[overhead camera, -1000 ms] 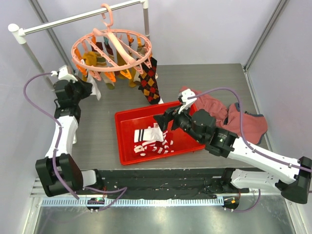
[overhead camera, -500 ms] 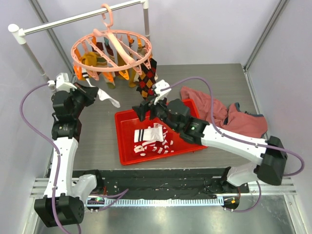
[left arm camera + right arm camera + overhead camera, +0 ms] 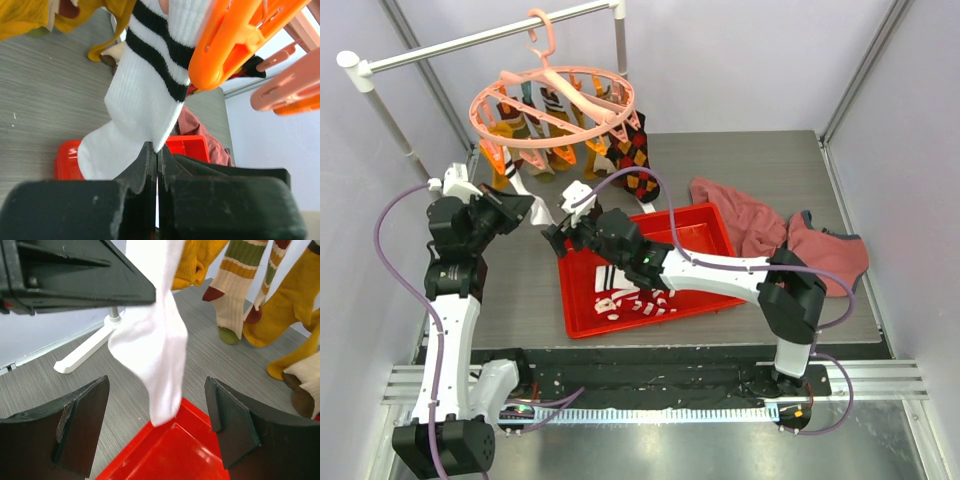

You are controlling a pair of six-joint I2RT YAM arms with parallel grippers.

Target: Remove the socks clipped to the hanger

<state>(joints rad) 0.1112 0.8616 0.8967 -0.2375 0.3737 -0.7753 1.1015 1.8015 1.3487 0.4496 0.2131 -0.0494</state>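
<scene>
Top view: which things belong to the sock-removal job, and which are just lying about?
Job: hanger; clipped socks; white sock, pinched by left tool; right tool, open around it; red tray holding loose socks.
Lying about: pink cloth; white rail, only carrying the hanger.

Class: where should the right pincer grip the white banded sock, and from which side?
Grip the white sock by its toe end, coming from the red tray side: it dangles free below the left pincer, facing the open fingers of the right pincer.
</scene>
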